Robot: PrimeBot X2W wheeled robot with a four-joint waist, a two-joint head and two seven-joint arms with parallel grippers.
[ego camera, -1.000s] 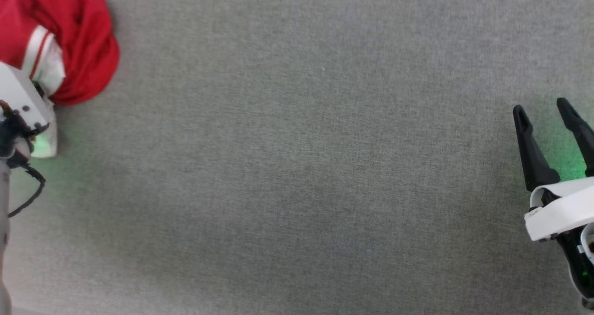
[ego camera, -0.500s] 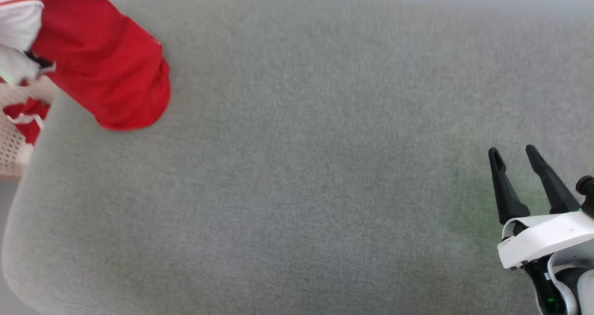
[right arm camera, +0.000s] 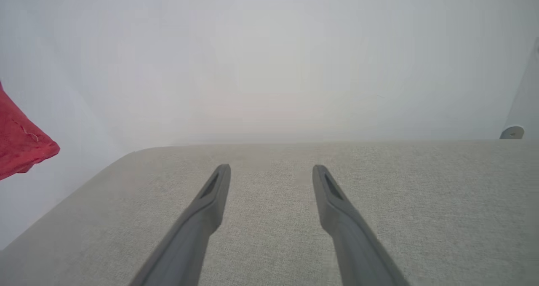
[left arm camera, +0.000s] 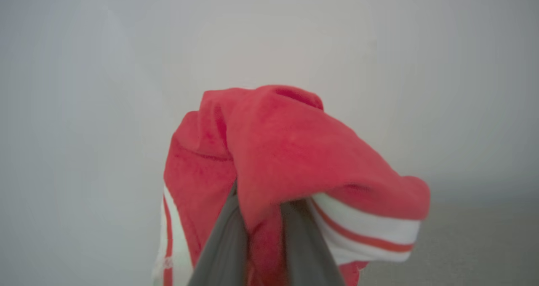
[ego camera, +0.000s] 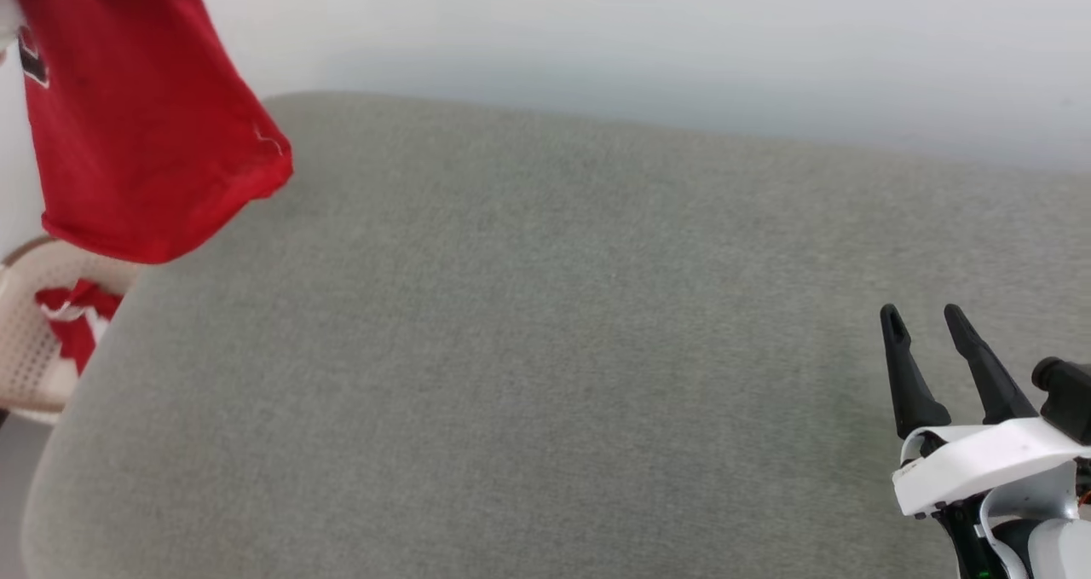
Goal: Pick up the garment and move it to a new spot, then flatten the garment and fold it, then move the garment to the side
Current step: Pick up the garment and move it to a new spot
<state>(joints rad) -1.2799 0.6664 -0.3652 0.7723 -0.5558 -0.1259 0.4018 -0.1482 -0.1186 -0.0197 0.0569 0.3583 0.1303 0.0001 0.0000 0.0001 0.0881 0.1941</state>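
pale bare wall (ego camera: 597, 33) stands behind a broad grey fabric-covered surface (ego camera: 545, 349) with rounded corners. our left pincer (left arm camera: 263, 204) is clamped on the large soft red fabric garment with white panels and red-and-white striped trim (left arm camera: 286, 147). both dark fingers (left arm camera: 227, 244) run up into a bunched fold, with cloth pinched between them and spilling over their tips. from that grip the garment (ego camera: 145, 153) hangs in the air at the upper left of the head view, past the far left corner of the surface. its lower hem looks clear of the grey fabric.

below it, off the left edge, sits a cream perforated basket (ego camera: 21, 366) with a piece of red and white cloth (ego camera: 72, 323) in it. we cannot tell whether that cloth belongs to the same garment.

our right pincer (ego camera: 923, 315) hovers low over the near right part of the surface. its jaws are apart with nothing between them, and the fingers point toward the wall.

we judge that we are in the first step: the garment is picked up and the carry to a new spot is under way. the next move calls for bringing the raised left arm in over the middle of the surface. there we should lower the cloth gently so it lands spread out and not heaped. the open right pincer is well placed to take a second edge for flattening. since the cloth is gripped in a bunch, we expect some sorting out before any fold.
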